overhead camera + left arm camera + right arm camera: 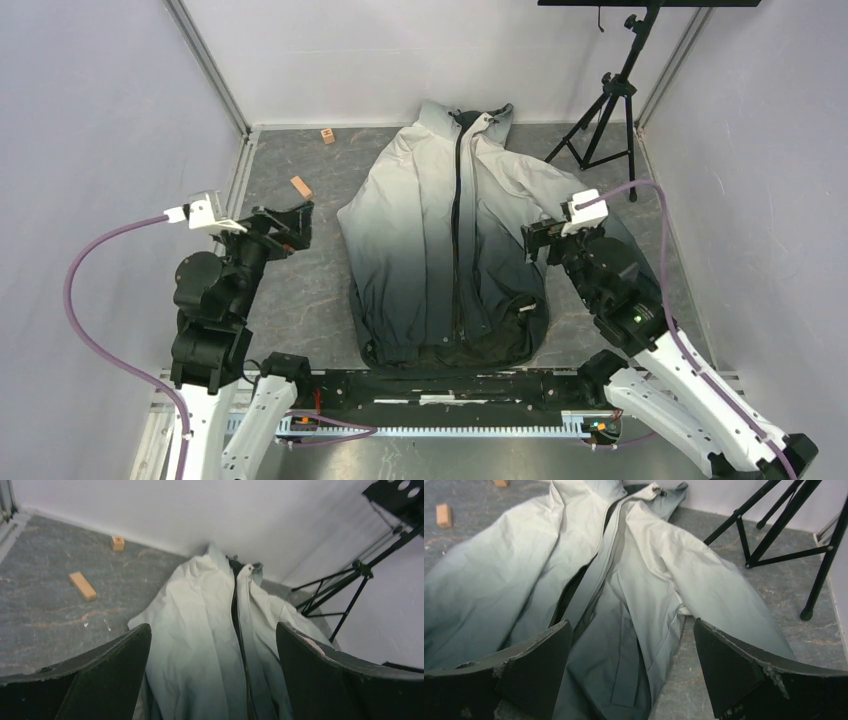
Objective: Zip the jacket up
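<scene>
Top external view first, Ana asks: where does the long-sleeved fabric jacket [420, 230], pale grey at the collar fading to black at the hem, lie?

Ben: Flat on the grey marbled tabletop [300, 300], front up, collar toward the far wall and hem close to the arm bases. I'd judge that is deliberate: its dark centre zipper [458, 215] runs straight away from the robot, between the two arms.

Ana: Is it zipped?

Ben: Not by the right wrist view (the front panels gape along the middle). I can't make out the slider.

Ana: And the arms?

Ben: The left gripper [292, 228] hangs over bare tabletop beside the jacket, fingers spread, holding nothing. The right gripper [533, 242] hangs above the opposite sleeve, likewise spread and empty. One on each side suits the job: one could pin the hem while the other pulls.

Ana: Anything else?

Ben: A tan wooden block [301, 187], a smaller wooden cube [327, 135] and a black tripod [610, 110], all off the zipper line.
</scene>
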Available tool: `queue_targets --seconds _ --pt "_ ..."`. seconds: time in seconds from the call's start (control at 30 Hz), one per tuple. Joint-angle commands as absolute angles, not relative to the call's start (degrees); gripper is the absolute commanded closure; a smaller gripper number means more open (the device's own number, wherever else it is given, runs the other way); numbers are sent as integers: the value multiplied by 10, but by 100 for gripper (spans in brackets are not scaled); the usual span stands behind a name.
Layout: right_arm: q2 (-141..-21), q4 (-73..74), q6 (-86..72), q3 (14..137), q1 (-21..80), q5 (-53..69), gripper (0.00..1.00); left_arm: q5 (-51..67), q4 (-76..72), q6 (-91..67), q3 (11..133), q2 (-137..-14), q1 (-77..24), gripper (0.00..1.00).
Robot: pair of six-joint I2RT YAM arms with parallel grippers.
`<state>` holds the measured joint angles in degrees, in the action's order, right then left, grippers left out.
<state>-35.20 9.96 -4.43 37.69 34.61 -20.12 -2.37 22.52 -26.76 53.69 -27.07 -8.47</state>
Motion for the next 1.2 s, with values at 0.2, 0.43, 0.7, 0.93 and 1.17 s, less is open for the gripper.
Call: queue_targets --seconds 0.2,0.43,0.7,0.93,1.17 --pt "-416 55 -143 339 348 -46 1 115 333 -253 554 -329 -83 0" --pt "-479 4 -263 271 371 120 4 248 318 -316 486 -386 -83 0" --pt "-540 13 -344 242 494 40 13 363 190 -425 344 -377 -87 6" --pt "-559 56 -344 229 505 -53 33 350 113 -503 296 -361 -164 14" --pt "-584 35 -316 215 505 -36 51 230 48 -537 293 -453 -347 22"
